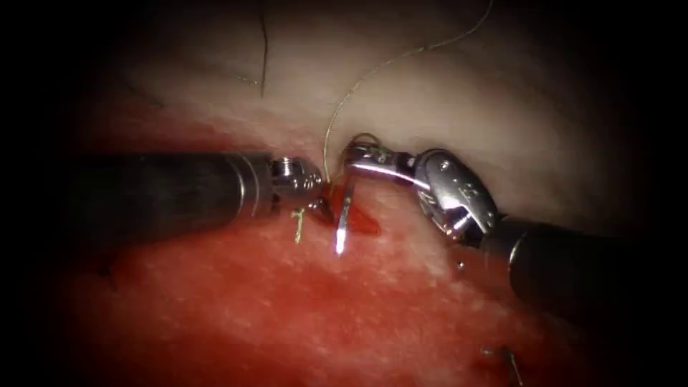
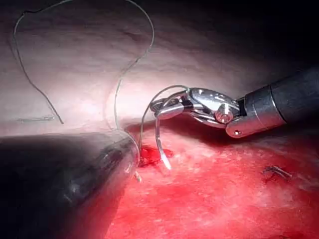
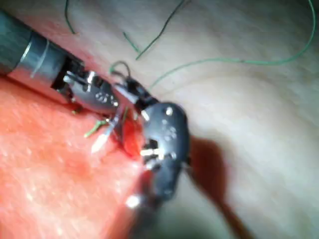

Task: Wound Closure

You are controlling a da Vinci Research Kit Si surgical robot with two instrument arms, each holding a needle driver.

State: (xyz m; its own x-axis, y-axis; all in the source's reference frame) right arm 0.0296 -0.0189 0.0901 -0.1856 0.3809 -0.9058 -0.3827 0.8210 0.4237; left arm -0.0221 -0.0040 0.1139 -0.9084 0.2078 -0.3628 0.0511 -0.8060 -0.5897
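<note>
The needle hangs tip-down over the red cut in the tissue, its tip free. The right tool pinches its swaged end. The left tool sits left of the cut; I cannot tell its state. Thread trails away behind.

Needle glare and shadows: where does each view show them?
Endoscope view: glare on the tip of the needle, free above the cut; the right tool holds it near its thread end. Left wrist view: the left tool lies in shadow, its hold unclear. Right wrist view: the right tool's shadow falls on the tissue.
</note>
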